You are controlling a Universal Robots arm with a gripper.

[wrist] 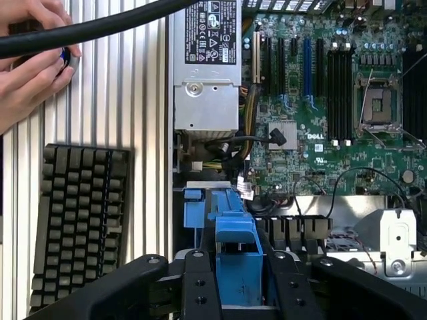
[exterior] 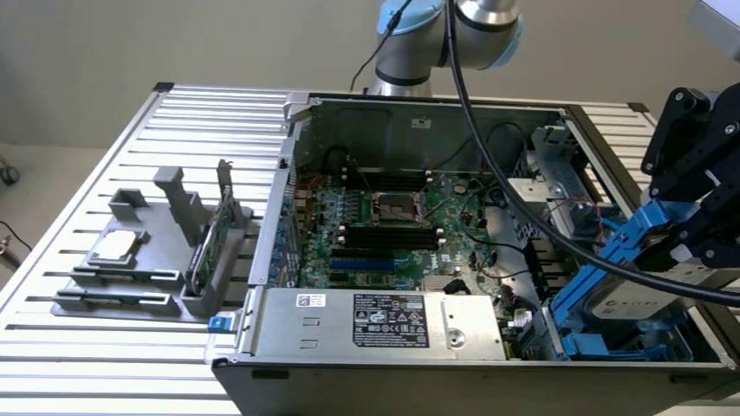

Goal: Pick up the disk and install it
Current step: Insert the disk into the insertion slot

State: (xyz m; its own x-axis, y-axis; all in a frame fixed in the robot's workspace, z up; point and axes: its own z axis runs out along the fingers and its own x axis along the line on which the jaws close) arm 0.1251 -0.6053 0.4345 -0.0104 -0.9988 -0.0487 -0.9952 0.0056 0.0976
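Gripping the disk (exterior: 630,303) by its blue carrier (wrist: 235,230), the pincer (wrist: 239,287) holds it tilted above the bay (exterior: 607,347) at the exterior view's right end of the case (exterior: 347,368); squaring the carrier to the bay and keeping clear of loose cables (wrist: 267,200) looks key.

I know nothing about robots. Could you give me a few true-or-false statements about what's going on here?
1. The tool grips the disk in its blue carrier. True.
2. The computer case is closed up. False: it is open, its motherboard showing.
3. A keyboard lies on the slatted table, and a person's hand is over that table. True.
4. The green circuit card sits inside the case. False: it stands in the grey holder outside it.
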